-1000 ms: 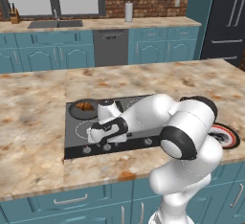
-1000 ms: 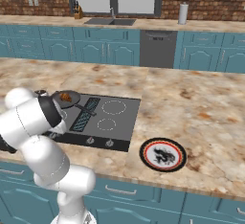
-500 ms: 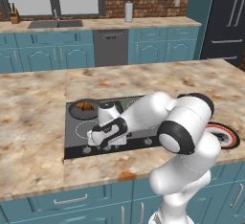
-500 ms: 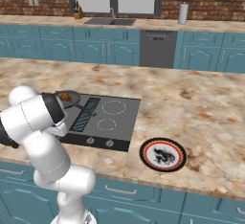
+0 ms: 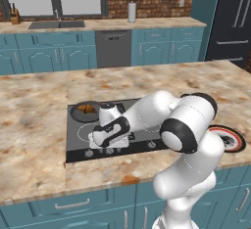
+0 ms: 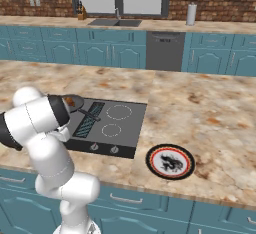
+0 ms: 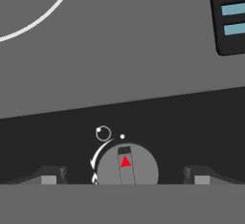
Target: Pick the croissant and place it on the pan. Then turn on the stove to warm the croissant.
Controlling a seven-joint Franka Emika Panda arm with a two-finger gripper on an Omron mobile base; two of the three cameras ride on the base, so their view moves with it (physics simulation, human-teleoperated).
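Marble island counter (image 5: 34,140) carried the stove (image 5: 78,142); the croissant (image 5: 87,108) already lay in the pan (image 5: 84,112), so the gripper (image 7: 125,174), jaws apart, straddled 1 knob (image 7: 126,164) for turning.

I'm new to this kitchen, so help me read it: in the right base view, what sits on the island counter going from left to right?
Robot arm → pan → stove → red-rimmed plate.

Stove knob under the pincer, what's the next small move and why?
Probably close the pincer on the knob and turn it. The croissant already lies in the pan on the stove, and the knob sits centred between the open fingertips.
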